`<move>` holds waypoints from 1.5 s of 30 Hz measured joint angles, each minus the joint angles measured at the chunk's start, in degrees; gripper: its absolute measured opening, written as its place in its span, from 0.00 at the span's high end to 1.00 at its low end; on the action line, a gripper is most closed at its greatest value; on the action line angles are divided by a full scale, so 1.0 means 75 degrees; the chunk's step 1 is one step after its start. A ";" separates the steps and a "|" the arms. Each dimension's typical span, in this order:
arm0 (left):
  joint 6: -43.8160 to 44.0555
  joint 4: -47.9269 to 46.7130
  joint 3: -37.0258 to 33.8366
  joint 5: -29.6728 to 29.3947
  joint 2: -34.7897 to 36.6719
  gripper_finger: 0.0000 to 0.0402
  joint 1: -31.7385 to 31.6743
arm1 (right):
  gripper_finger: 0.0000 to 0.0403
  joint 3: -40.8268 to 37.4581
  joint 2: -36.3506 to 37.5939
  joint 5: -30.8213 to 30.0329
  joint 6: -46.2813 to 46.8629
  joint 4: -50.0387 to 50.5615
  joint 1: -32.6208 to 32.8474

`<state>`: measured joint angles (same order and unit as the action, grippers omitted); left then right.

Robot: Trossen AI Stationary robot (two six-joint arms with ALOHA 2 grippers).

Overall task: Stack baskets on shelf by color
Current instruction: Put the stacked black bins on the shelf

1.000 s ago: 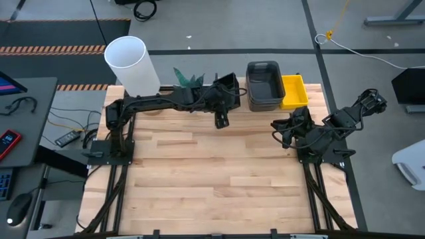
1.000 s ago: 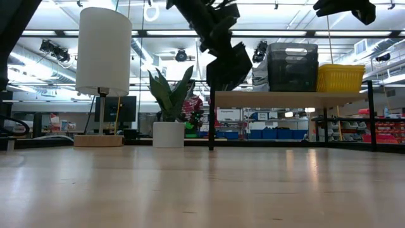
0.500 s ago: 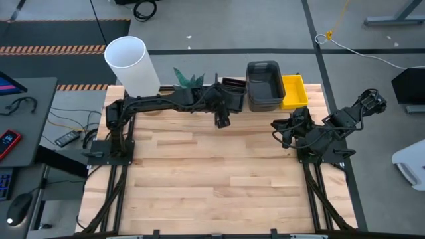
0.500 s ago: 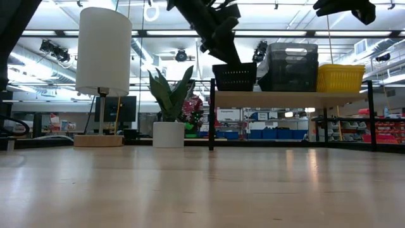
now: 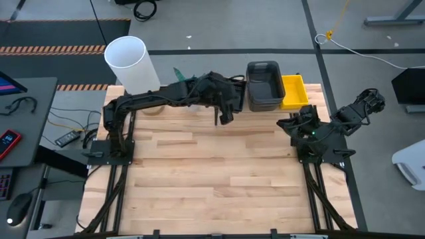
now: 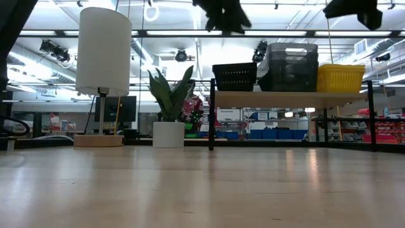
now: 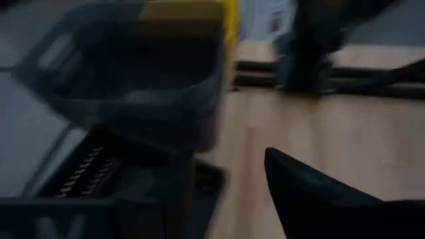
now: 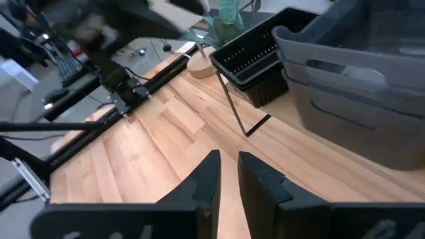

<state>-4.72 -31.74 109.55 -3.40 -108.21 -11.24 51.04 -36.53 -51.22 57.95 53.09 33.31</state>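
Observation:
On the shelf three baskets rest on their bases in a row: a black mesh basket at its left end, a smoky grey stack in the middle, and a yellow one at its right end. My left gripper hangs open above the black mesh basket, clear of it. My right gripper hovers over the table in front of the shelf's right part. Its fingers stand a narrow gap apart with nothing between them. In the high view the grey stack and yellow basket show beside the left arm.
A tall white lamp stands at the table's far left, with a plant in a white pot between it and the shelf. The bare wooden tabletop stretches from the shelf to the near edge.
My left gripper has set the black mesh basket, which hung tilted beside the shelf's left end, level on the shelf. It has opened, let go and risen straight up, clear of the basket.

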 joint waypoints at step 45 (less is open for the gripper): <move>0.0788 0.1319 -0.0936 -0.0577 -0.0704 0.95 -0.0171 | 0.98 -0.3424 0.2728 0.0157 -0.1340 -0.4922 0.0395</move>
<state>1.19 -21.85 102.53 -7.73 -113.49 -12.52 25.36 -16.06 -50.05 47.90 16.18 36.27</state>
